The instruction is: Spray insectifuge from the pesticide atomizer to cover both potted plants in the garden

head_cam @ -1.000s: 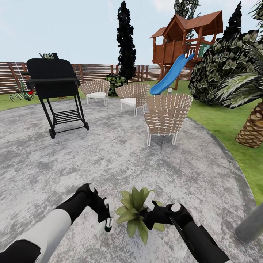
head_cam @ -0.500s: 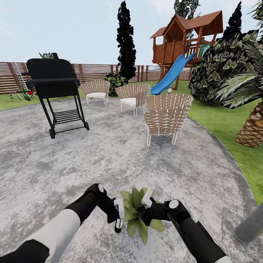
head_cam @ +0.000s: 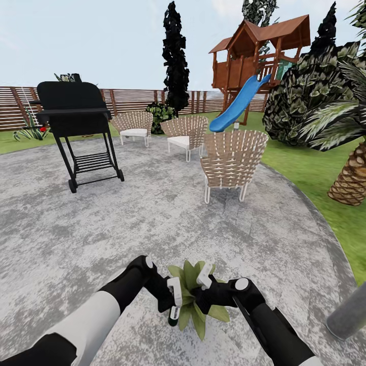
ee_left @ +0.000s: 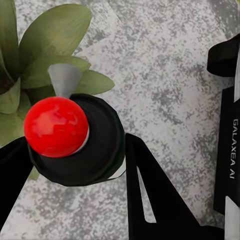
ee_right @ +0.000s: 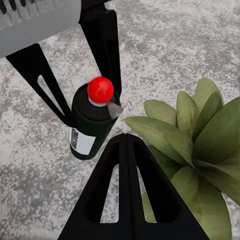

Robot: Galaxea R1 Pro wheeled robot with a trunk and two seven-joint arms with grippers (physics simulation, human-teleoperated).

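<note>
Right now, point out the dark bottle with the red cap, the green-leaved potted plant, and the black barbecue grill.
dark bottle with red cap [ee_right: 92, 127]: right wrist view, on its dark body.
green-leaved potted plant [head_cam: 192, 297]: head view, on central leaves.
black barbecue grill [head_cam: 72, 104]: head view, on its lid.

Patio [head_cam: 152, 223]: 1 potted plant [head_cam: 195, 297] at near edge, between left gripper [head_cam: 173, 300] and right gripper [head_cam: 203, 284]; bottle [ee_right: 92, 125] in left gripper, just left of plant. Behind: grill [head_cam: 76, 127] left, 3 chairs [head_cam: 231, 162] centre-right. Fence [head_cam: 132, 101], playhouse [head_cam: 262, 56] beyond; lawn [head_cam: 315, 173] right.
</note>
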